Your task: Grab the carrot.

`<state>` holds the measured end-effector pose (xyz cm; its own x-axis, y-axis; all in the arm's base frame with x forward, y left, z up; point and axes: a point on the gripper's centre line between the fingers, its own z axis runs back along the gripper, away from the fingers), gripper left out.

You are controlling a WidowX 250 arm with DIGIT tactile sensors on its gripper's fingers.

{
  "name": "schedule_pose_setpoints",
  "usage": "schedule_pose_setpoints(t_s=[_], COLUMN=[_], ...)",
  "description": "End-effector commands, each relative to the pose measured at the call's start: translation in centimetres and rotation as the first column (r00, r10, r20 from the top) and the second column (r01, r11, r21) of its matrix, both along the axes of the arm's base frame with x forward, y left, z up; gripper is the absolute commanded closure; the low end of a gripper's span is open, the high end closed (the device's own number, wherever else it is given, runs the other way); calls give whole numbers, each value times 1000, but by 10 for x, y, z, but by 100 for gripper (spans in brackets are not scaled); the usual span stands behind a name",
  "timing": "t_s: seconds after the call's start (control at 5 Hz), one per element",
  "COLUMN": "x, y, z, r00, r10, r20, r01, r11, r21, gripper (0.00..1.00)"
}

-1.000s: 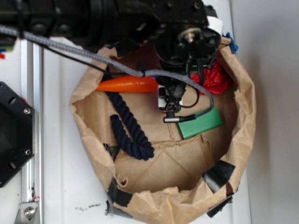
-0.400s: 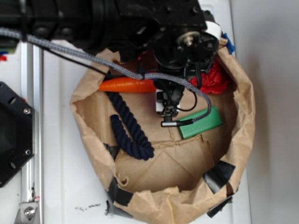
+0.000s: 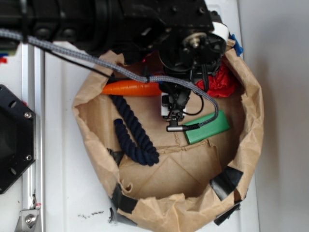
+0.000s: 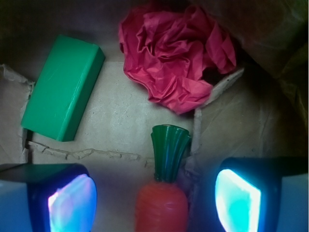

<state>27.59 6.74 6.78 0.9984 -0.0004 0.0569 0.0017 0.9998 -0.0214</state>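
The gripper [image 4: 154, 198] is hovering with jaws apart, straddling the glossy orange toy carrot [image 4: 161, 205]; lowering squarely before closing should be securing its thick end.

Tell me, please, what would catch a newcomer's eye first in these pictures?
Probably the orange carrot, lying stem-end forward between the open tool's glowing pads at the bottom of the wrist view. Just beyond its green stem sits a crumpled red paper ball, with a flat green block to the left.
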Motion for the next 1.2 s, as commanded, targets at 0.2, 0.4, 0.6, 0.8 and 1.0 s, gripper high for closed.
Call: schedule_pose_setpoints(t_s=[0.2,0.4,0.6,0.8,1.0], x=[3,-4,-8,-16,-25], y=[-52,-62,-74,-74,-63], z=[21,19,20,18,17], r00=[991,990,987,989,993], r10=[-95,-104,-120,-103,-61], r20=[91,90,107,102,104], r01=[94,102,118,101,60], r11=[995,995,993,995,998], r21=[14,21,27,24,17], gripper=[0,0,0,0,0])
